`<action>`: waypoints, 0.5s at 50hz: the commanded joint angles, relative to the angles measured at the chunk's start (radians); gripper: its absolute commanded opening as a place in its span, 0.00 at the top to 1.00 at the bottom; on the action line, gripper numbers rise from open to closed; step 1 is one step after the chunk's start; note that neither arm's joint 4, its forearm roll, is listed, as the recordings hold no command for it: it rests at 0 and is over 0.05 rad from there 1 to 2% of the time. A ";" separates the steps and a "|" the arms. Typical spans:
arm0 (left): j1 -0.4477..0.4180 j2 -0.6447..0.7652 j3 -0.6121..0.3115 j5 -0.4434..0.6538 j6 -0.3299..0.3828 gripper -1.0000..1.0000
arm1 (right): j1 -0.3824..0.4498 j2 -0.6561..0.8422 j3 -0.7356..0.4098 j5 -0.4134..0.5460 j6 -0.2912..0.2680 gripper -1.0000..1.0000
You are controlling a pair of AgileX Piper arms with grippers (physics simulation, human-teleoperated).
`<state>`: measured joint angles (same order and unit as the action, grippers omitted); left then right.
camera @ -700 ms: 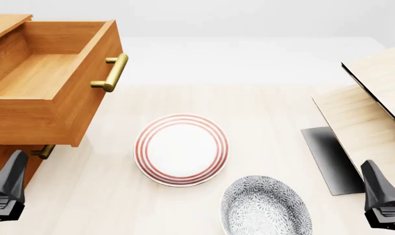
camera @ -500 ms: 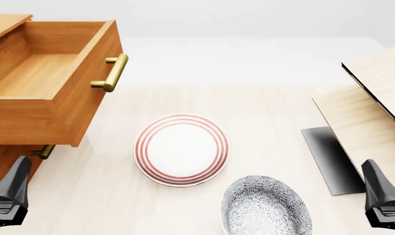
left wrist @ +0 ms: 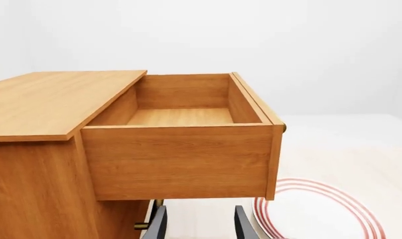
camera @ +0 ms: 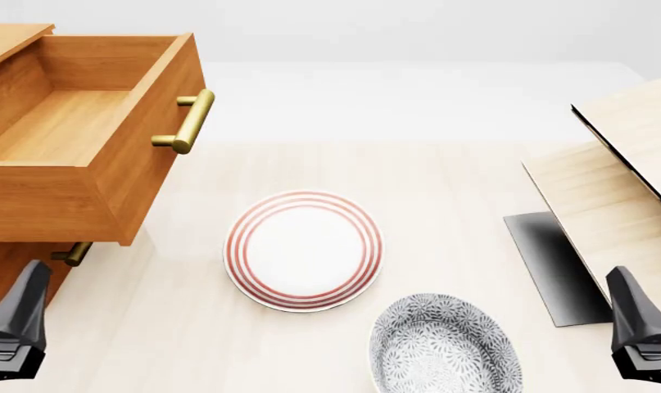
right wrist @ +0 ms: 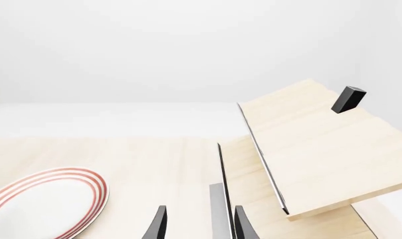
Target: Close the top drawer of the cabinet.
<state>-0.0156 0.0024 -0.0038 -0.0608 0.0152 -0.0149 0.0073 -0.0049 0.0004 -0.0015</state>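
The top drawer (camera: 84, 135) is standing pulled far out of the cabinet (left wrist: 35, 149), its brass handle (camera: 188, 121) facing the middle of the surface (camera: 440, 196). It is sitting ahead of and above the left fingers (left wrist: 155, 226), which are hanging slightly parted and holding nothing, just beside the cabinet's lower front. The red-ringed plate (camera: 303, 251) is lying ahead of both pairs of fingers, between them. The grey patterned bowl (camera: 447, 344) is resting near the right fingers (right wrist: 244, 226), also parted and empty. The pale wood structure (right wrist: 314, 149) is leaning just ahead of them.
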 commanded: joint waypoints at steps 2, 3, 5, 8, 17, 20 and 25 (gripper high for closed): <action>-0.005 -0.002 0.003 -0.091 -0.017 0.00 | 0.000 0.001 0.000 0.003 0.007 0.00; -0.010 -0.002 0.003 -0.094 -0.018 0.00 | 0.000 0.000 0.000 0.003 0.007 0.00; -0.015 -0.002 0.003 -0.114 -0.011 0.00 | 0.000 -0.002 0.000 0.002 0.003 0.00; -0.015 -0.002 0.003 -0.129 -0.015 0.00 | -0.001 0.000 0.001 0.002 0.008 0.00; -0.023 -0.002 -0.179 -0.003 -0.022 0.00 | 0.000 -0.001 0.001 0.002 0.007 0.00; -0.034 -0.002 -0.201 0.008 -0.002 0.00 | -0.001 0.000 0.001 0.001 0.009 0.00; -0.048 -0.002 -0.232 0.020 0.020 0.00 | -0.001 0.001 0.001 0.000 0.008 0.00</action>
<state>-0.0439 0.0003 -0.1531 -0.0764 0.0108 -0.0153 0.0071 -0.0038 0.0015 0.0051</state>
